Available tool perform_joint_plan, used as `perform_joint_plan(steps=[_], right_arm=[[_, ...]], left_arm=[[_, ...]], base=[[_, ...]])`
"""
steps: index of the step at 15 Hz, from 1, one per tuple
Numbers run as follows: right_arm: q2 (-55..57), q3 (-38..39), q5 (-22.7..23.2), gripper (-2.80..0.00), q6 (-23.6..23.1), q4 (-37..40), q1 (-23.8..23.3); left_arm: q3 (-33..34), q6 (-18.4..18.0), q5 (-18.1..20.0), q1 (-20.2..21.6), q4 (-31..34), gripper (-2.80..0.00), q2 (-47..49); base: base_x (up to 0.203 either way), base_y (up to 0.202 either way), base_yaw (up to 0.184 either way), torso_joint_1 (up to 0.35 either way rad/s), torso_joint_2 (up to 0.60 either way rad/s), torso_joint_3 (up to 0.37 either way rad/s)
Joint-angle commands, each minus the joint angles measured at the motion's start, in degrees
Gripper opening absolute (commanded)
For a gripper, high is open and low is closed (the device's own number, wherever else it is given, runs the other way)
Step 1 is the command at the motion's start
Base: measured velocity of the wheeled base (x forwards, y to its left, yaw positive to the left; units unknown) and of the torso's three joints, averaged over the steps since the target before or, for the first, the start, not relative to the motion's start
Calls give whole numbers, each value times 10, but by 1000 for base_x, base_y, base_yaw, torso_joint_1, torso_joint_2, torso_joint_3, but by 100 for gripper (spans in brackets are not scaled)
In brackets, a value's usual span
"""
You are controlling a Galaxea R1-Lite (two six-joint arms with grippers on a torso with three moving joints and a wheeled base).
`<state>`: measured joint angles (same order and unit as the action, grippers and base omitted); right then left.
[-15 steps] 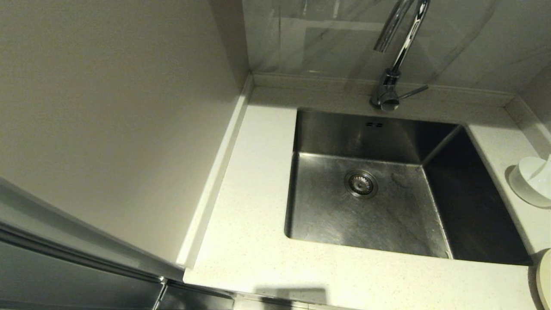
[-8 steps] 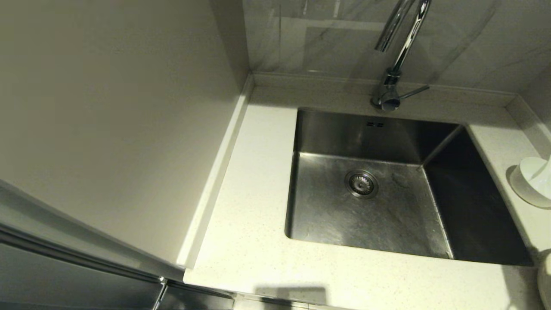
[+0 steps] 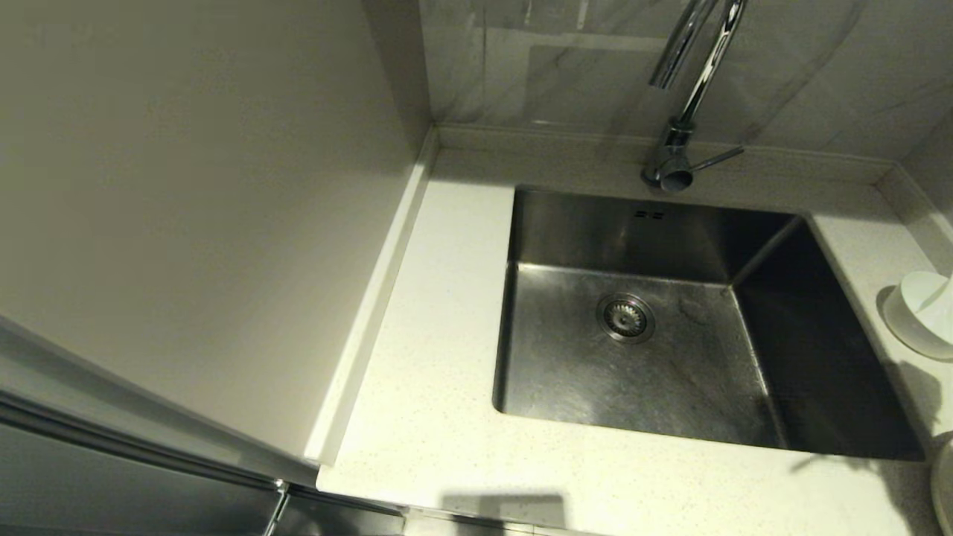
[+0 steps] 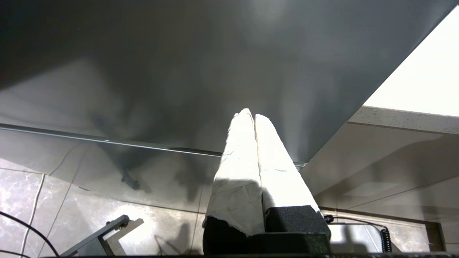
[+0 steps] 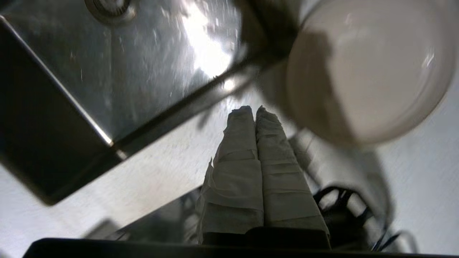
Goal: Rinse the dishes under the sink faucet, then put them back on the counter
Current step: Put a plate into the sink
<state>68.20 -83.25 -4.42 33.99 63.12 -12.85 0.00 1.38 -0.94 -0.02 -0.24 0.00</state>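
Observation:
The steel sink (image 3: 566,372) lies in the speckled counter (image 3: 439,335), with the chrome faucet (image 3: 696,82) behind it. A small white bowl (image 3: 919,313) stands on the counter right of the sink, at the head view's edge. A sliver of the cream plate (image 3: 945,484) shows at the front right corner. The spoon cannot be made out. Neither gripper shows in the head view. My right gripper (image 5: 255,109) is shut and empty, low over the counter (image 5: 161,172) beside the plate (image 5: 376,71) and the sink (image 5: 150,64). My left gripper (image 4: 251,114) is shut, parked below counter level.
A tall pale panel (image 3: 186,223) walls off the counter's left side. The drain strainer (image 3: 625,317) sits mid-basin. The faucet's lever (image 3: 715,158) points right. In the left wrist view a dark cabinet front (image 4: 179,71), tiled floor (image 4: 71,200) and the counter's edge (image 4: 405,120) show.
A shadow has spread over the counter at the sink's front right corner. The bowl, plate, sink and faucet have stayed put.

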Motion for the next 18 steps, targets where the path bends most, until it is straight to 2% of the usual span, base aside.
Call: perform_joint_plan(steps=[1, 4, 7, 9, 11, 13, 16, 18], right_arm=[[47, 2, 23, -280, 17, 24, -23], [40, 91, 19, -280, -63, -48, -73], [72, 192, 17, -280, -131, -221, -111], [107, 200, 18, -280, -153, -266, -116], [138, 150, 16, -280, -185, -253, -118], [146, 111, 14, -280, -217, -163, -118], [159, 57, 14, -280, -227, -72, -119], [152, 58, 13, -280, -227, -37, -120]], left_arm=[[0, 0, 0, 0, 0, -280, -2], [0, 0, 0, 0, 0, -280, -2], [0, 0, 0, 0, 0, -280, -2], [0, 0, 0, 0, 0, -280, -2], [0, 0, 0, 0, 0, -280, -2], [0, 0, 0, 0, 0, -280, -2], [0, 0, 0, 0, 0, -280, -2], [0, 0, 0, 0, 0, -280, -2]], base=[[0, 0, 0, 0, 0, 0], [0, 0, 0, 0, 0, 0], [0, 0, 0, 0, 0, 0], [0, 0, 0, 0, 0, 0], [0, 0, 0, 0, 0, 0], [0, 0, 0, 0, 0, 0], [0, 0, 0, 0, 0, 0], [0, 0, 0, 0, 0, 0]])
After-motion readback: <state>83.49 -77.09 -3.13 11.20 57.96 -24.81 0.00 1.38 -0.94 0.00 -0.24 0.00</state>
